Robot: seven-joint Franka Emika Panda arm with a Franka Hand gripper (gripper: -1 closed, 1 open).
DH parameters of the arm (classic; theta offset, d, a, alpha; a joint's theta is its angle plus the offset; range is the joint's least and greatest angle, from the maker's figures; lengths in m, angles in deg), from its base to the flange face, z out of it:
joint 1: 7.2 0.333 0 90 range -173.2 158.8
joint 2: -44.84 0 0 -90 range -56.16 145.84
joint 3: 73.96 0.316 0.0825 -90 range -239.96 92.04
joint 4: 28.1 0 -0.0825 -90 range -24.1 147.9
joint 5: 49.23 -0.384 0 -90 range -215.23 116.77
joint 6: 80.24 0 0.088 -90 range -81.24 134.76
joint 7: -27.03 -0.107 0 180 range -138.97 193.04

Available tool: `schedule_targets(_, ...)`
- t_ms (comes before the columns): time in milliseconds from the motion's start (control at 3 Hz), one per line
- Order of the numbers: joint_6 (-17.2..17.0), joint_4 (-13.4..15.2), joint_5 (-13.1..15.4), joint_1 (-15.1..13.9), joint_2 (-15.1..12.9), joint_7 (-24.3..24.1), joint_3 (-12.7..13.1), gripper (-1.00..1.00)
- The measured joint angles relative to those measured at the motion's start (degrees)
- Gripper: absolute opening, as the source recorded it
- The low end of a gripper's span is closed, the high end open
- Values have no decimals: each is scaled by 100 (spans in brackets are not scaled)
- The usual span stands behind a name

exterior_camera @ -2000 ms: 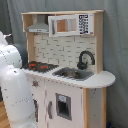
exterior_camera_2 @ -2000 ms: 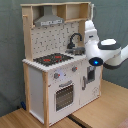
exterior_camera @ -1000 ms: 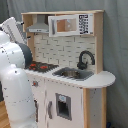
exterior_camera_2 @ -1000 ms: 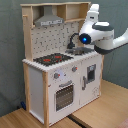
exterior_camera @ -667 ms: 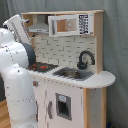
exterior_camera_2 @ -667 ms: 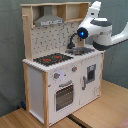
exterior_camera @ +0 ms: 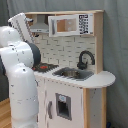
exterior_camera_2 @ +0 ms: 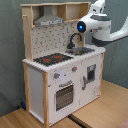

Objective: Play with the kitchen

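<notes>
The white robot arm (exterior_camera_2: 102, 22) looms at the upper right over the tall pale-wood toy kitchen (exterior_camera_2: 60, 75), seemingly approaching; its gripper's state cannot be told. Next comes rising away from the black faucet (exterior_camera_2: 75, 39).

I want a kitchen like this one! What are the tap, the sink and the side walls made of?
The tap looks like matte black plastic or painted metal; it has no shine, so I can't be sure. The sink seems metal, grey with a dull gleam. The kitchen's side wall looks like pale unpainted wood, light tan, beside smooth white painted front panels.
</notes>
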Motion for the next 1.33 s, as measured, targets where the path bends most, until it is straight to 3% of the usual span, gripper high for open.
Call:
schedule_targets(333, -43, -12, 0, 0, -15, 0, 2, -100)
schedule_targets(667, -112, -35, 0, 0, -48, 0, 3, -100)
schedule_targets(1000, -188, -212, 2, -9, -513, 282, -6, -100)
schedule_targets(1333, -174, -437, 3, -38, -610, 831, -7, -100)
